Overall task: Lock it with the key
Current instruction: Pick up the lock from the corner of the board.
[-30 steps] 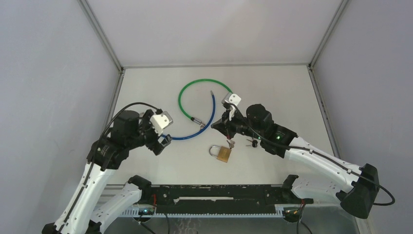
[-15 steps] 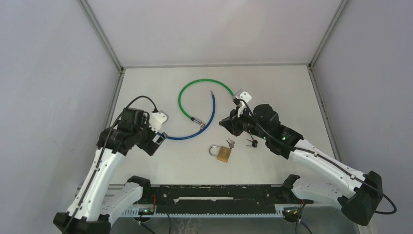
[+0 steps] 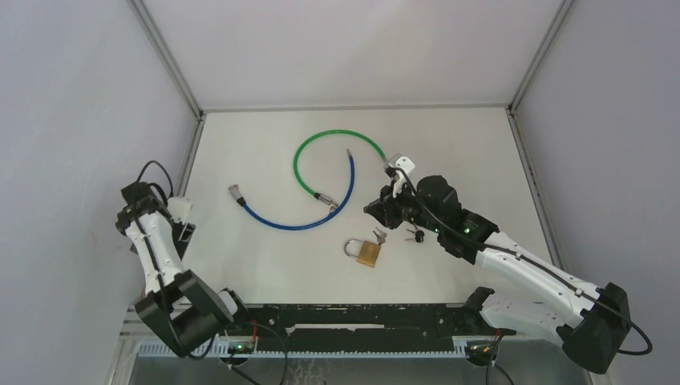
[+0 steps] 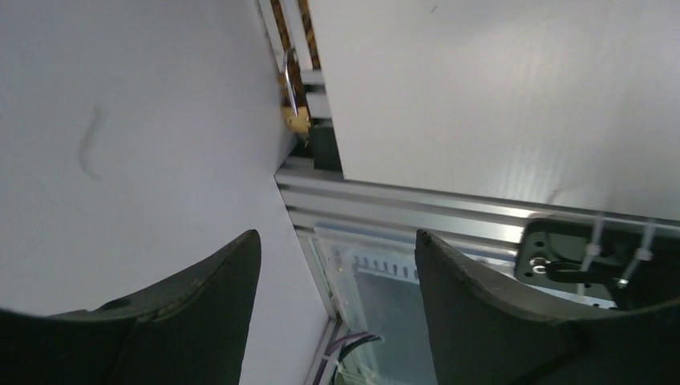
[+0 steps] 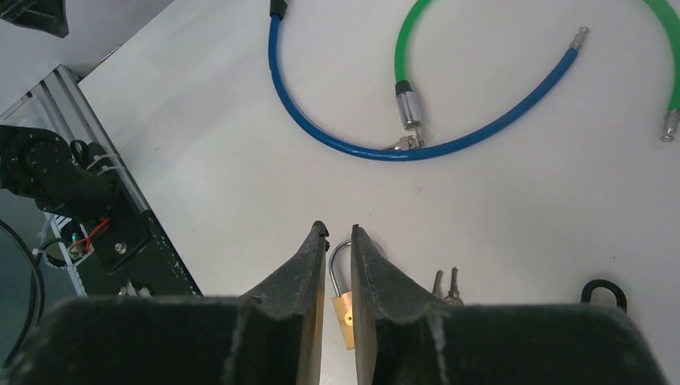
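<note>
The brass padlock lies on the white table with its shackle pointing left. Two small keys rest just beside its upper right corner, and a black-headed piece lies a little further right. My right gripper hovers above and behind the padlock, its jaws open by a narrow gap and holding nothing. In the right wrist view the padlock shows through that gap, and the keys lie to the right. My left gripper is open at the table's left edge, near a second brass padlock by the wall; its wrist view shows a wide empty gap.
A blue cable curves across the table's middle, its plug end lying free. A green cable loops behind it. Grey walls stand close on both sides. An aluminium rail runs along the table's edge.
My left arm has pulled back to the far left, away from the blue cable's end, which stays on the table. My right gripper has opened slightly and come down a little.
</note>
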You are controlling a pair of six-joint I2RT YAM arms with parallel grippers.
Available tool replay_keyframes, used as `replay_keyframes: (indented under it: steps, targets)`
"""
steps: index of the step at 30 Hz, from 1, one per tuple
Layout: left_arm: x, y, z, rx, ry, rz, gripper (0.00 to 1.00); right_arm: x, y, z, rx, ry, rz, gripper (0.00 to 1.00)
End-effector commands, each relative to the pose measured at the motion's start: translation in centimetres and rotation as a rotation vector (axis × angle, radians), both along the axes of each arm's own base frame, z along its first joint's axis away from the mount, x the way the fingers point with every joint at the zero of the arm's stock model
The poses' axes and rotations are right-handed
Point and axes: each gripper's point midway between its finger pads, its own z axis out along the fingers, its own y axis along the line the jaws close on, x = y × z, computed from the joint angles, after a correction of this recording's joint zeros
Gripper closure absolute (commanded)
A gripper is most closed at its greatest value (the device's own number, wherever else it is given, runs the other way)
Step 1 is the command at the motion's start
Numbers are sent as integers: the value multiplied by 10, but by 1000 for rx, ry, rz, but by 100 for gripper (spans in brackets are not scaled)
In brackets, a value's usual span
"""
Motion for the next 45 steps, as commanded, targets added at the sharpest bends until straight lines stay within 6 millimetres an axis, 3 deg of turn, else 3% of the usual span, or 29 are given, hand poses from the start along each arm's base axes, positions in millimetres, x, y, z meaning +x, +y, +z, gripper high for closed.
replay_keyframes:
  steps: [1,7,12,15,18,21,24,28,38,45]
  targets:
    - [-24,46,-23,78,126,-6,30,-1,7,18,56,-37,23,77]
    - [-32,93,-63,149,213,-8,37,-5,13,22,60,-62,43,76]
    - [-18,122,-71,158,218,-34,44,-8,20,24,30,-85,71,76]
    - [-11,123,-83,110,219,-50,48,-7,24,26,17,-95,76,76]
    - [-9,113,-98,13,215,3,56,-6,29,24,1,-91,87,76]
    - [-6,116,-108,-4,206,75,63,-8,34,25,-15,-102,109,76]
    - [-6,125,-114,10,212,118,64,-10,37,25,-31,-113,130,76]
    - [-9,117,-123,-32,223,113,62,-11,36,25,-52,-123,136,76]
    - [-11,132,-138,15,238,129,72,-22,35,36,-37,-155,171,75]
    - [-21,110,-151,-105,265,142,69,-24,32,40,-32,-162,168,74]
